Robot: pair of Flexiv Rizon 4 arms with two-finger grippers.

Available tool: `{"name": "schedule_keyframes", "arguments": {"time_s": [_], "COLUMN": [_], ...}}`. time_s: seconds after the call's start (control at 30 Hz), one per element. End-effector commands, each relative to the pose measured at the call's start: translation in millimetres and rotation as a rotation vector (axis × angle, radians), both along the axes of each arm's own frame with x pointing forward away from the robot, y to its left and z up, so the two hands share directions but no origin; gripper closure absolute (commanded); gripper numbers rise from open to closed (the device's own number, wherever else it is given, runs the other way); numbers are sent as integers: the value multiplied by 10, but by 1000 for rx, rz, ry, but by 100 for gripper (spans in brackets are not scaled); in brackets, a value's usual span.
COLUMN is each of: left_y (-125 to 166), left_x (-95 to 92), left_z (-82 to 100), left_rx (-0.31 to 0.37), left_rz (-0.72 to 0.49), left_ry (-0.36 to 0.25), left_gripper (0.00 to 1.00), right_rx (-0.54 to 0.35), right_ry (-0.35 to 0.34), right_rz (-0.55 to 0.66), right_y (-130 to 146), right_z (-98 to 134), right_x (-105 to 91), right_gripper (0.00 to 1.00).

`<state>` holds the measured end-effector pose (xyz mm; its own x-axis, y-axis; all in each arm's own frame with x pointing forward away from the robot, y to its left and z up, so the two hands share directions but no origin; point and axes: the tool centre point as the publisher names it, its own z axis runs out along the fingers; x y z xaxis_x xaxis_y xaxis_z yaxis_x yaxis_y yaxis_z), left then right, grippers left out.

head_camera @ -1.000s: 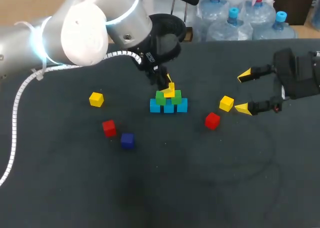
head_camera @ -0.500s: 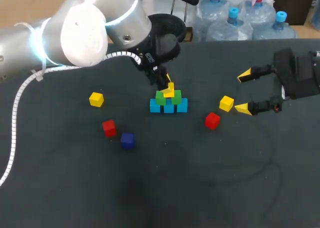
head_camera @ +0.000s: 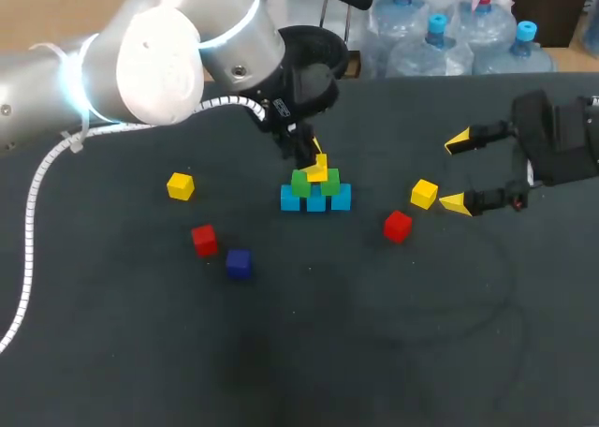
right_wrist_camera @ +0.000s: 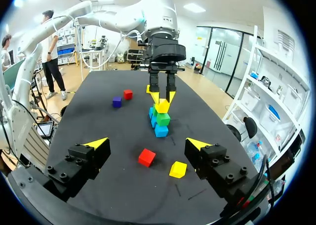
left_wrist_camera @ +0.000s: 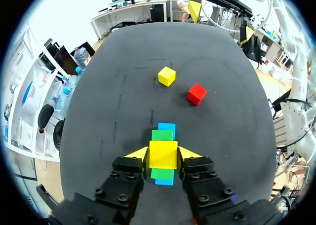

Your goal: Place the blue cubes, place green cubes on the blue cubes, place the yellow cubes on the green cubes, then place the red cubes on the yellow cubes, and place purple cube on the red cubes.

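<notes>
The left claw (left_wrist_camera: pixel 163 158) is clamped on a yellow cube (left_wrist_camera: pixel 163 150) directly over the green cubes (left_wrist_camera: pixel 162 135). Under it the blue cubes (left_wrist_camera: pixel 166 127) show plainly, but I cannot tell if yellow touches green. The right claw (right_wrist_camera: pixel 146 144) gapes wide, with a red cube (right_wrist_camera: pixel 146 157) and a second yellow cube (right_wrist_camera: pixel 178 169) just ahead

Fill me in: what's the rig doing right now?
The left gripper is shut on a yellow cube, holding it right over the green cubes, which sit on the blue cubes. The right gripper is open beside a loose yellow cube and a red cube. A third yellow cube, a second red cube and the purple cube lie loose.
</notes>
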<state>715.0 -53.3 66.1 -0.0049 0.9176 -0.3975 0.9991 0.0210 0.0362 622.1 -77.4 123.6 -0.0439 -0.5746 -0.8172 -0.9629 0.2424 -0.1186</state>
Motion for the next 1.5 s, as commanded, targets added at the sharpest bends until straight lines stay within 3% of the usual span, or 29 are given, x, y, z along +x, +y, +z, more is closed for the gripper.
{"name": "schedule_keyframes", "arguments": {"time_s": [0.03, 1.5], "left_y": [-2, 9], "left_x": [33, 75], "left_z": [-5, -43], "left_rx": [2, 0], "left_rz": [-5, -12], "left_ry": [5, 16], "left_gripper": [100, 97], "right_rx": [-2, -2], "right_ry": [0, 0], "right_rz": [-1, -1], "right_y": [2, 2], "right_z": [2, 2], "right_x": [-2, -2], "right_gripper": [0, 0]}}
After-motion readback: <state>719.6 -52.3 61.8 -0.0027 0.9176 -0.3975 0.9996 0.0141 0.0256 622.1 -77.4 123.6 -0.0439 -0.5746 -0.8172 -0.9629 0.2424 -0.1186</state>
